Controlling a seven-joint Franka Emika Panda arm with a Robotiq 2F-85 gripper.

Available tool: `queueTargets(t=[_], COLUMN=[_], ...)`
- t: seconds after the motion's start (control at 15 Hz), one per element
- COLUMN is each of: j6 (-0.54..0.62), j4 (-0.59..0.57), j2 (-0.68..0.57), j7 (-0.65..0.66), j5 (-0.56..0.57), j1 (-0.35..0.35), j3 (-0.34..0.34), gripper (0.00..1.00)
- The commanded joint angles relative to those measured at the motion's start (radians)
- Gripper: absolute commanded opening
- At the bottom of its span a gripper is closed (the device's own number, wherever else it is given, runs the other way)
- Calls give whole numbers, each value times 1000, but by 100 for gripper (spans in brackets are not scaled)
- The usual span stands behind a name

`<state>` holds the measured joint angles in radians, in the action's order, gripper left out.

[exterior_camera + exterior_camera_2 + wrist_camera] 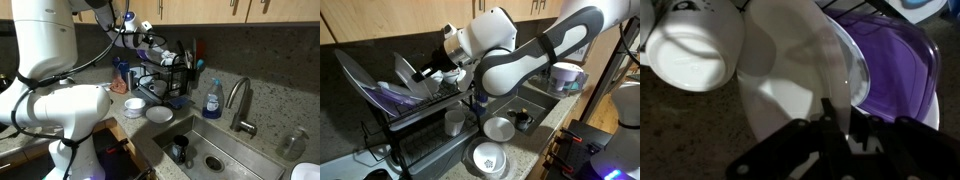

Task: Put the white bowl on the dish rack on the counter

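The white bowl (790, 70) stands on edge in the wrist view, its faintly bluish inside facing the camera. My gripper (840, 125) is shut on its near rim, one finger on each side of the wall. In both exterior views the gripper (150, 45) (435, 75) is at the upper tier of the black wire dish rack (172, 78) (410, 125), which stands on the speckled stone counter (535, 125). The bowl shows at the fingertips in the second exterior view.
A purple plate (895, 60) stands right behind the bowl and a white mug (690, 50) lies beside it. Two shallow white dishes (135, 105) (160, 113) sit on the counter by the rack. The steel sink (225, 150), faucet (240, 100) and blue soap bottle (212, 100) are beyond.
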<state>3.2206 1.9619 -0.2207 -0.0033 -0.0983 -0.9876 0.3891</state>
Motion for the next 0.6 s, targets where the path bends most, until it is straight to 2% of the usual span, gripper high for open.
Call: queueTargets(t=[0.0, 0.53], j6=[54, 60], j4=[2, -19], j2=[16, 3], j7=[21, 22], j5=[18, 14], j1=[-64, -164], j3=[59, 158], gripper=[4, 4])
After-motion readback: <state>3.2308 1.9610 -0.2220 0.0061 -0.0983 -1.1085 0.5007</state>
